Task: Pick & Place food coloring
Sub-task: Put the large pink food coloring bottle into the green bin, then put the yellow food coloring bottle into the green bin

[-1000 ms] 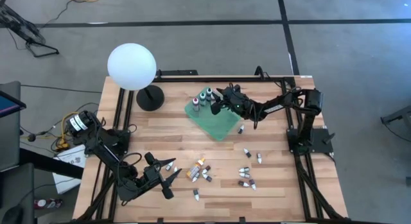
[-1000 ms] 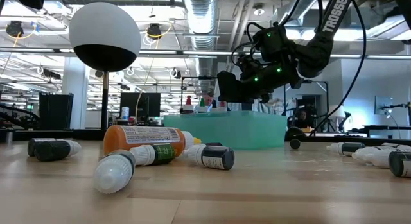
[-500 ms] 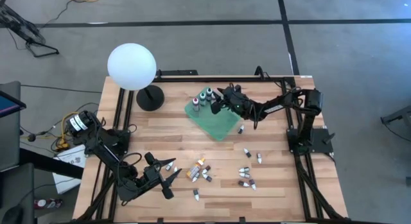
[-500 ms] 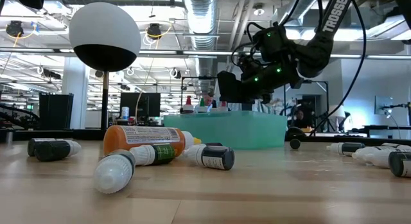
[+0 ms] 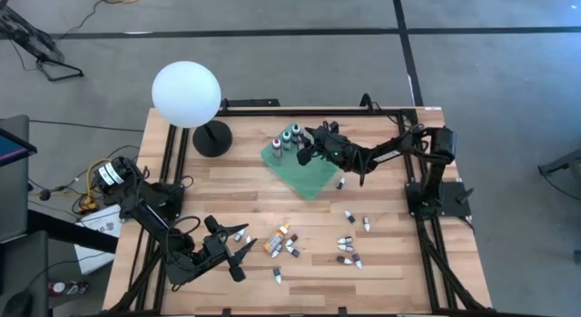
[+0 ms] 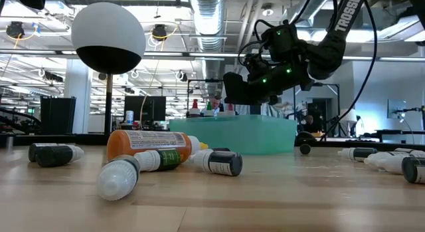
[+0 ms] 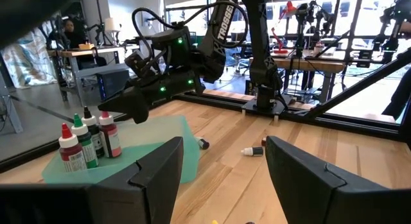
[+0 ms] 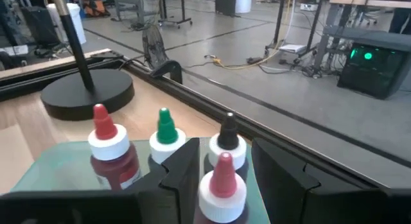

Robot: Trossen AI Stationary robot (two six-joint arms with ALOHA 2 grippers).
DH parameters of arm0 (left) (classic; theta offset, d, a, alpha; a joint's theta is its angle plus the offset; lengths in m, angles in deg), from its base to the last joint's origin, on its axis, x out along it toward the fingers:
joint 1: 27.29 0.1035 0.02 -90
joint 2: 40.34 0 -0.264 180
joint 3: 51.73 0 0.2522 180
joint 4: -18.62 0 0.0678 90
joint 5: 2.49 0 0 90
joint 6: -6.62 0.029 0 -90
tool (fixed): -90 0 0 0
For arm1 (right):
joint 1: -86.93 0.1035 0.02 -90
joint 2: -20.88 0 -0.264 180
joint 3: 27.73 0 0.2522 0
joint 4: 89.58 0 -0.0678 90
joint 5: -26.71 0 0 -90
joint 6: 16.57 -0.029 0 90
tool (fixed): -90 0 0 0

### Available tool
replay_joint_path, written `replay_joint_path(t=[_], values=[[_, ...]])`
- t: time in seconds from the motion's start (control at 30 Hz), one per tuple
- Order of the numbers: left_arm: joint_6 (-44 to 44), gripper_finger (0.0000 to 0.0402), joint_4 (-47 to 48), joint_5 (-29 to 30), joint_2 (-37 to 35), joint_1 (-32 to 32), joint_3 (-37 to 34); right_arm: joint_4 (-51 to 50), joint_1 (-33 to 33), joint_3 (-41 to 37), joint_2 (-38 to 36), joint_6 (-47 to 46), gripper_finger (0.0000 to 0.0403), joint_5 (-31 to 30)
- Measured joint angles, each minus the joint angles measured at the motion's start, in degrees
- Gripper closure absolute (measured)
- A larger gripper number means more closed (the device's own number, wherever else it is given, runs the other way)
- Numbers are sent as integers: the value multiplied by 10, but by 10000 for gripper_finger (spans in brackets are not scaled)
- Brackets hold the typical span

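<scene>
The green tray (image 5: 310,178) lies at the table's far middle. Three food coloring bottles stand upright in it: a red-capped one (image 8: 106,142), a green-capped one (image 8: 166,133) and a black-capped one (image 8: 227,139). My right gripper (image 5: 307,152) reaches level over the tray from the right. It is part open near a fourth bottle, pink-capped (image 8: 223,178). Several more small bottles (image 5: 283,244) (image 5: 349,240) lie on their sides on the near half of the table. My left gripper (image 5: 239,259) waits open near the front left, level above the wood. My right gripper has the pink-capped bottle in view between its two fingers (image 8: 176,182), which come nearly level from the table's right. The cap (image 8: 223,167) rises between them. The fingers are clear of the body. The bottle stands upright beside the other three in the tray (image 7: 148,142).
A white globe lamp (image 5: 186,94) on a black base (image 5: 211,138) stands at the far left, close to the tray. One small bottle (image 5: 341,183) lies just right of the tray. An orange bottle (image 6: 149,144) lies among the near cluster. Black frame rails edge the table.
</scene>
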Motion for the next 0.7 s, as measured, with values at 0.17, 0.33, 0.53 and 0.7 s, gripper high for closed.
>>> replay_joint_path(t=[0.17,0.33,0.53,0.7], values=[[0,185,0,0,0,0,0,-13,1,-1,-20,0,264,-14],[0,185,0,-6,0,0,0,-28,11,0,-69,18,266,-16],[0,185,0,-6,0,0,0,-62,52,0,-163,74,264,-14],[0,185,2,-6,0,0,0,-141,105,0,-255,127,268,-13]])
